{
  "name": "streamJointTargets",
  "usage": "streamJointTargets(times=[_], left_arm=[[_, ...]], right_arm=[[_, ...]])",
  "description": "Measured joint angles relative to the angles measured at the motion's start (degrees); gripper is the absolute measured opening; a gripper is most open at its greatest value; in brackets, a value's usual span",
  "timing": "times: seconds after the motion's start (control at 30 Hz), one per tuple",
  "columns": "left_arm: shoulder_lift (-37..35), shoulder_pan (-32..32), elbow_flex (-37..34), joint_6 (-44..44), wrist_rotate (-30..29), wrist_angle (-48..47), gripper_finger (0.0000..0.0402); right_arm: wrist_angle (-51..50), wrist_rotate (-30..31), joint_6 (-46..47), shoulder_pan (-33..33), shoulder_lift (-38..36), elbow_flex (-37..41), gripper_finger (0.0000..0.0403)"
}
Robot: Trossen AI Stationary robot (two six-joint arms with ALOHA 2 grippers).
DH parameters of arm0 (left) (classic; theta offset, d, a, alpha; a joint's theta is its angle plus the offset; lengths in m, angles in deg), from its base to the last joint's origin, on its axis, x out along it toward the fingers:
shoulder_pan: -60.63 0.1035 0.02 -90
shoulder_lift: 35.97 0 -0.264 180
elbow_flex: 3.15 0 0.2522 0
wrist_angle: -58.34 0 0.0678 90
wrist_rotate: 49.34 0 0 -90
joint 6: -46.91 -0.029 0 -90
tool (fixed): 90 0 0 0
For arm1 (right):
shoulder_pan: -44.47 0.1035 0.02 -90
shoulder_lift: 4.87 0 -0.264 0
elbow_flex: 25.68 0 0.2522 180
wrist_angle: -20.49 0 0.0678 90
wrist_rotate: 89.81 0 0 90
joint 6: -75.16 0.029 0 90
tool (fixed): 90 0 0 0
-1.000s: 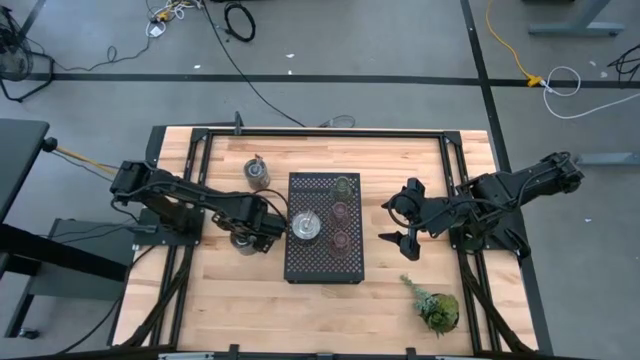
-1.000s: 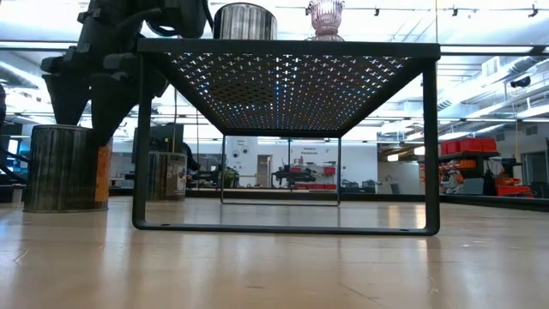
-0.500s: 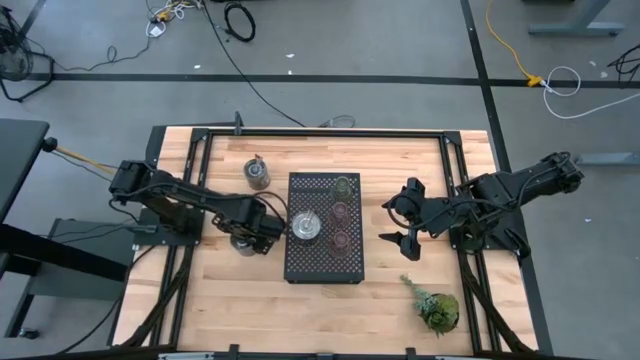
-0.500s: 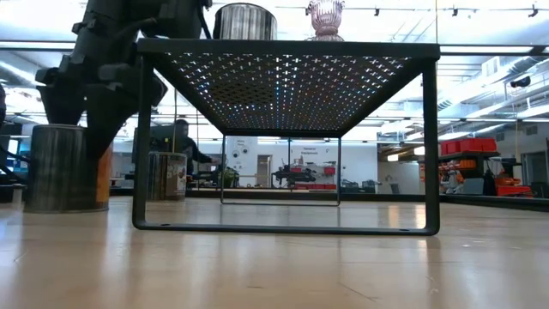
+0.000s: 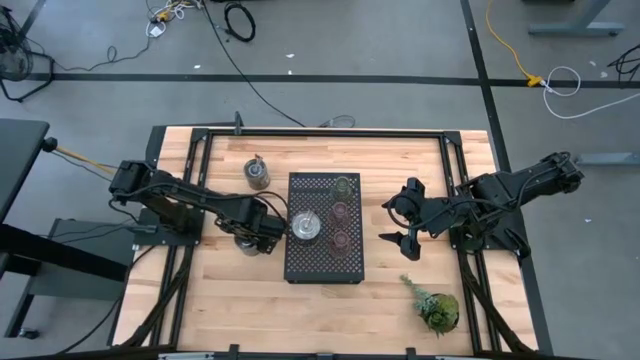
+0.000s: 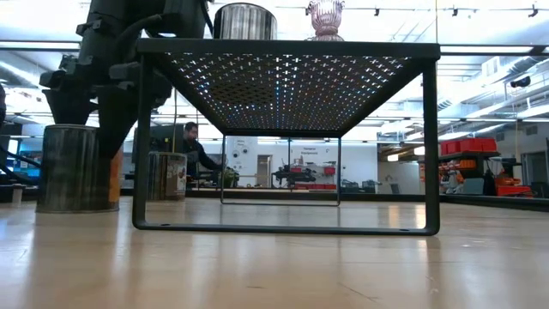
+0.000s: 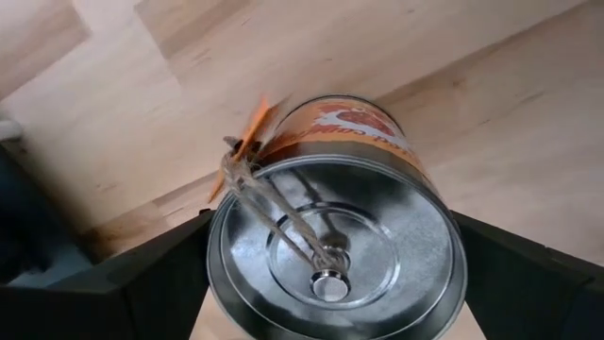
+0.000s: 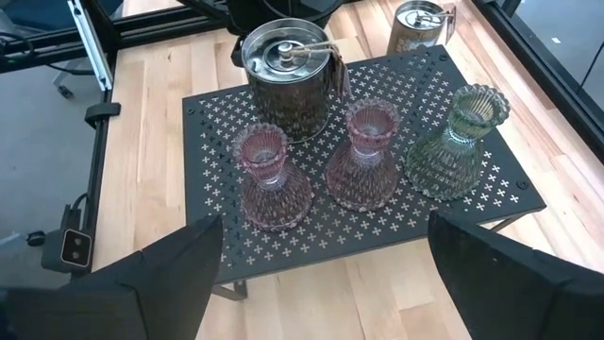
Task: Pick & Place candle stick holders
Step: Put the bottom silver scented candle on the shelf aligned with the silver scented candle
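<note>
Left wrist view: left end effector (image 7: 330, 312) spread wide, metal holder (image 7: 335, 236) between fingers, ungripped.

Even, bright overhead light fills the high view, with soft short shadows. In the low view ceiling strip lights glare at top, backlighting the perforated tray (image 6: 287, 86); the near counter (image 6: 274, 270) blurs. A metal tin (image 7: 330, 246) glints in the left wrist view

Standing upright on the tray: one silvery holder (image 8: 286, 74), two pink glass holders (image 8: 272, 179) and a green glass holder (image 8: 457, 144); remaining two metal holders (image 5: 257, 173) sitting at nine and eleven o'clock.
</note>
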Motion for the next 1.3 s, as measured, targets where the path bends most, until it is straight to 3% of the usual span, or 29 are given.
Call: streamJointTargets(times=[0.27, 0.47, 1.3], left_arm=[[0.0, 0.0, 0.0, -0.4, 1.2, 3.0, 0.0392], [-0.1, 0.0, 0.1, -0.4, 1.2, 2.9, 0.0358], [-0.3, -0.2, 1.8, -2.5, 7.4, -3.2, 0.0358]], right_arm=[[0.0, 0.0, 0.1, 0.0, 0.0, 0.0, 0.0369], [0.0, 0.0, 0.1, 0.0, 0.0, 0.0, 0.0369], [0.2, 0.1, 0.1, 0.0, 0.0, 0.0, 0.0369]])
